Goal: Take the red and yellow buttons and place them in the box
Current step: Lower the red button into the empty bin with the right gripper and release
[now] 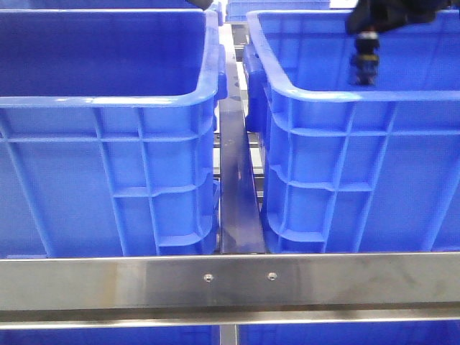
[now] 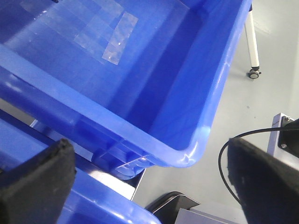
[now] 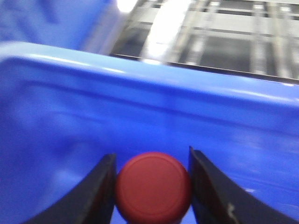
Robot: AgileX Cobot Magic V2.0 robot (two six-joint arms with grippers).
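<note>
Two alike blue boxes stand side by side in the front view, one on the left [image 1: 108,144] and one on the right [image 1: 345,158]. My right gripper [image 1: 363,68] hangs over the right box's near rim. In the right wrist view it [image 3: 152,186] is shut on the dark red button [image 3: 153,186], with that box's blue wall [image 3: 140,107] just behind. The yellow button is out of view. My left gripper [image 2: 149,186] is open and holds nothing, its black pads [image 2: 37,182] wide apart above a box corner [image 2: 187,156]. In the front view its dark tip just shows at the top edge, above the left box.
A steel rail [image 1: 230,280] runs across the front, and a metal bar [image 1: 236,180] fills the gap between the boxes. The left wrist view shows grey floor [image 2: 261,98], a caster wheel [image 2: 254,72], a black cable [image 2: 226,154] and clear tape patches [image 2: 119,39] on the box floor.
</note>
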